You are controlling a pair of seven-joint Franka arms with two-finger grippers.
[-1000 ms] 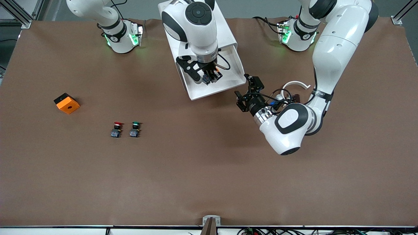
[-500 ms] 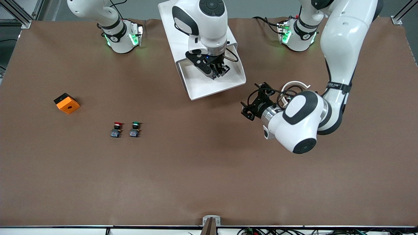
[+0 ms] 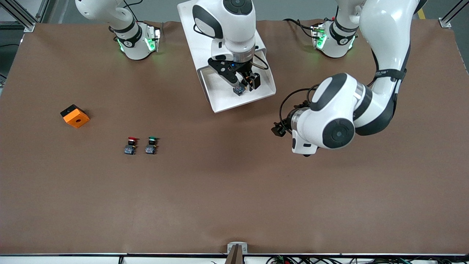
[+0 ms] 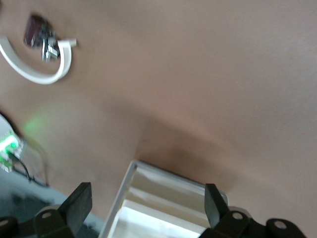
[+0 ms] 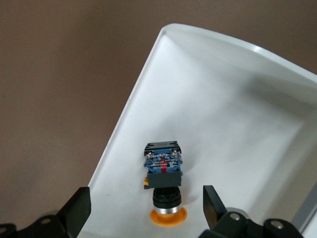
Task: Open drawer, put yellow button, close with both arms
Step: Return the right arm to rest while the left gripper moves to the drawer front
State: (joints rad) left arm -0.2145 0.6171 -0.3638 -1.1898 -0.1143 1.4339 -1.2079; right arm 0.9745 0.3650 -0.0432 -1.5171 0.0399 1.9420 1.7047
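The top drawer [image 3: 224,96] of the white cabinet [image 3: 194,36] stands pulled open. The yellow button [image 3: 239,89] lies on its side on the drawer floor. In the right wrist view the yellow button [image 5: 164,171] shows its yellow-orange cap and blue-grey body. My right gripper [image 3: 246,83] hangs over the drawer, open, its fingers on either side of the button and apart from it; it also shows in the right wrist view [image 5: 146,202]. My left gripper [image 3: 279,129] is open and empty beside the drawer's corner toward the left arm's end. A corner of the drawer [image 4: 163,174] shows between the fingers of my left gripper [image 4: 147,199].
A red-capped button [image 3: 130,145] and a green-capped button [image 3: 151,145] stand side by side nearer the front camera. An orange and black block [image 3: 75,116] lies toward the right arm's end. A white curved piece [image 4: 37,74] with a small dark part lies near the left arm.
My right gripper lowered into the drawer, opened and let go of the yellow button, which now lies on the drawer floor. My left arm's wrist swung round and its gripper drew back from the drawer.
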